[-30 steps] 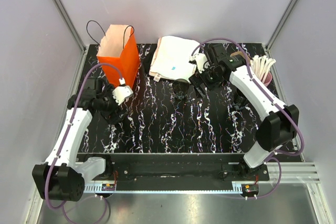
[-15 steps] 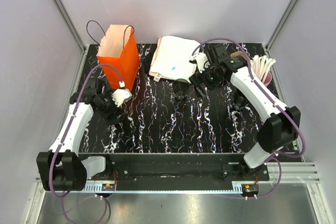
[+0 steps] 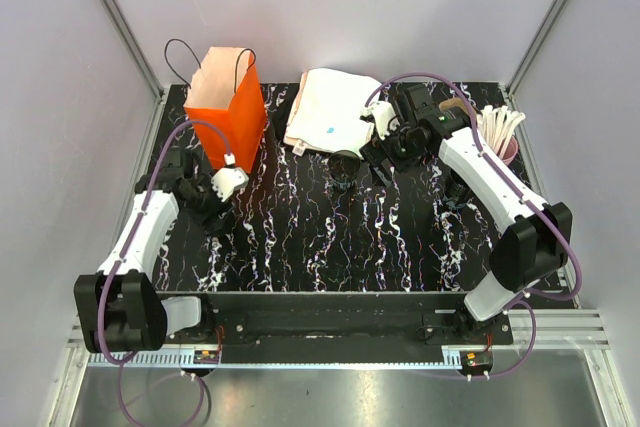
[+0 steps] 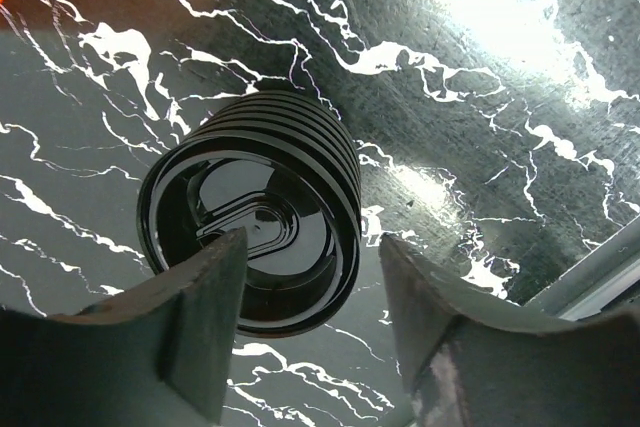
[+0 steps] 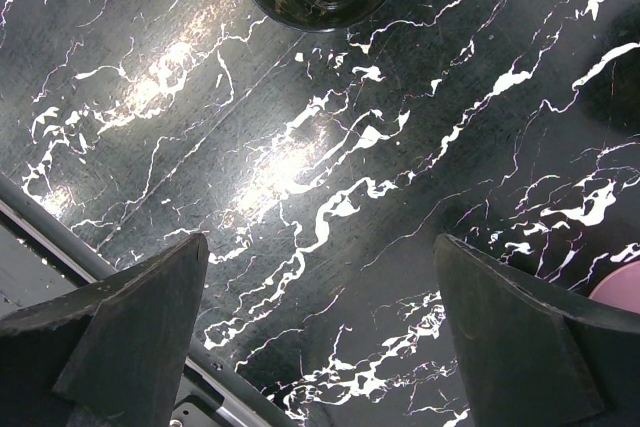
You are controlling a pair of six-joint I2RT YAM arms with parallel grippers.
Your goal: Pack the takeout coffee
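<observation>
While the right end effector hangs wide open, the coffee cup stands upright on the tabletop just at its 9 o'clock in the overhead view, untouched. Toward the tabletop's 9 o'clock, the left end effector straddles a stack of black lids, partly open, with a gap on one side.

An orange paper bag stands on the marbled table, white napkins beside it, pink cup far right.
</observation>
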